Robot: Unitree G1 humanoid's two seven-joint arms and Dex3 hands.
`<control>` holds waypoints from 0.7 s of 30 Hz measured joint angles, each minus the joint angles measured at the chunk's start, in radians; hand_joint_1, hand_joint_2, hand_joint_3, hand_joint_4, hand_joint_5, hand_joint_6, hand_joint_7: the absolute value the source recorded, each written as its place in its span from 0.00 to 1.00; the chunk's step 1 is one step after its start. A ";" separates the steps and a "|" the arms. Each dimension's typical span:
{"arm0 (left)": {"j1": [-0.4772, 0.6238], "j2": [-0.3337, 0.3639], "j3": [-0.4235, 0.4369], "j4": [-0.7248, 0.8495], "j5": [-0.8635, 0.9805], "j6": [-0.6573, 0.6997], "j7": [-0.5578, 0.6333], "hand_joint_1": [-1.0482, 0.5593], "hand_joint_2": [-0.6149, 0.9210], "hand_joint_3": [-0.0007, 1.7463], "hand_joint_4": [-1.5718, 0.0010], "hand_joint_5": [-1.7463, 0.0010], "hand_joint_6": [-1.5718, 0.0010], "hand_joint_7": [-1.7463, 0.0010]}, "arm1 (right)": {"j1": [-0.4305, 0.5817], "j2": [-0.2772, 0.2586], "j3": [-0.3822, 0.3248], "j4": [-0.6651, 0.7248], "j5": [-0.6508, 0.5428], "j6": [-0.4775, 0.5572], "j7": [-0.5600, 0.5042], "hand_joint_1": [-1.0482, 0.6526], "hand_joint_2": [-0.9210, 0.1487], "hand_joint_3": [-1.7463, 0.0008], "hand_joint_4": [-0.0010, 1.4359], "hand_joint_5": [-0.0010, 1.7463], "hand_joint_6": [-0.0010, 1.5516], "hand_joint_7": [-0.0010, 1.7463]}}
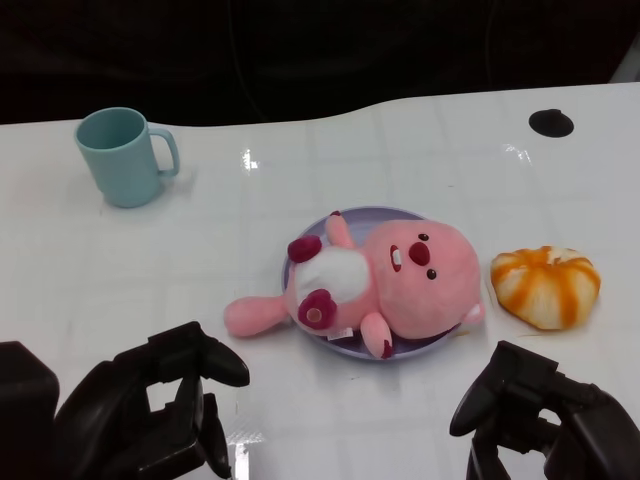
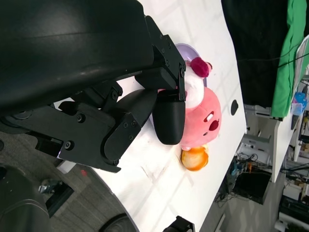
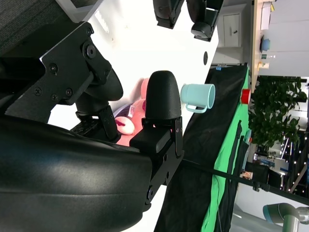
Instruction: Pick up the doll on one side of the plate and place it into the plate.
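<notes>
The pink plush doll (image 1: 400, 280) lies on its back across the lavender plate (image 1: 378, 212) in the middle of the table, its tail hanging over the plate's left rim. My left hand (image 1: 150, 410) hovers low at the near left, short of the doll, holding nothing, fingers arched apart. My right hand (image 1: 540, 415) sits at the near right, also with nothing in it. The left wrist view shows the doll (image 2: 205, 118) on the plate (image 2: 186, 48) beyond my left hand's fingers (image 2: 169, 121). In the right wrist view, part of the doll (image 3: 143, 96) shows past a fingertip (image 3: 163, 94).
A teal mug (image 1: 122, 157) stands at the far left. An orange-and-white striped plush (image 1: 546, 286) lies just right of the plate. A small black disc (image 1: 551, 122) sits at the far right. The table's far edge borders a dark backdrop.
</notes>
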 measured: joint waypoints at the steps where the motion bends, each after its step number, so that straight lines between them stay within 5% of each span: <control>1: 0.000 0.000 -0.001 0.013 0.001 -0.015 -0.005 0.59 0.74 0.73 0.46 0.00 0.55 0.05 | 0.000 0.000 -0.001 0.000 0.000 0.000 0.000 0.67 0.49 0.19 0.51 1.00 0.39 0.89; 21: -0.026 0.002 -0.039 0.136 0.024 -0.138 -0.055 0.60 0.71 0.76 0.45 0.00 0.52 0.07 | 0.000 -0.005 -0.038 0.020 0.004 -0.014 0.017 0.71 0.46 0.19 0.51 1.00 0.39 0.89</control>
